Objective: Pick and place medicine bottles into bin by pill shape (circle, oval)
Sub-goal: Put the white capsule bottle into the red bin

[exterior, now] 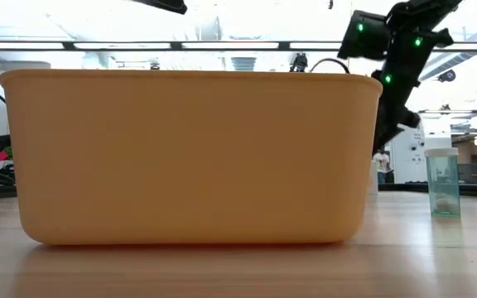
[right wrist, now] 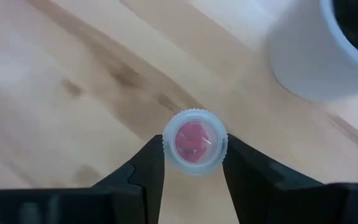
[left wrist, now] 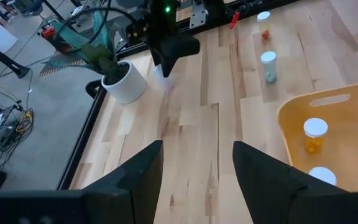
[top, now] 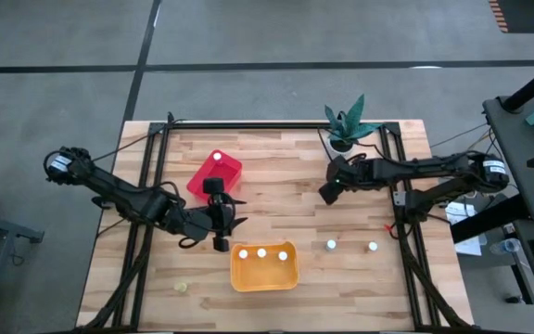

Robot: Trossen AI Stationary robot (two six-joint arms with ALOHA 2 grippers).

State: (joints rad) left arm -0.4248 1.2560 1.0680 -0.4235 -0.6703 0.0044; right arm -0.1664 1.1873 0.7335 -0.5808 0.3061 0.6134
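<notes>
My right gripper (right wrist: 193,163) is shut on a medicine bottle (right wrist: 194,148) with red pills inside, over the far right of the table, close to the plant pot (right wrist: 328,50). In the high view my right gripper (top: 327,192) hides that bottle. My left gripper (left wrist: 197,168) is open and holds nothing; it hovers between the red bin (top: 214,174) and the yellow bin (top: 264,265). Three white-capped bottles stand in the yellow bin, and one white cap (top: 218,158) shows in the red bin. Two more bottles (top: 331,245) (top: 373,247) stand upright on the table. My right gripper pinches the bottle between its two fingers, one finger (right wrist: 151,158) on each of two opposite sides of the round ridged rim (right wrist: 166,152). The fingers slant down from the table's right side. The view looks onto the bottle's round end. Whether the bottle is clear of the table cannot be told.
The white pot with the green plant (top: 346,130) stands at the far edge, just behind my right gripper. A small yellowish object (top: 182,287) lies near the front left. Black frame rails (top: 146,213) run along the table's left, right and far sides.
</notes>
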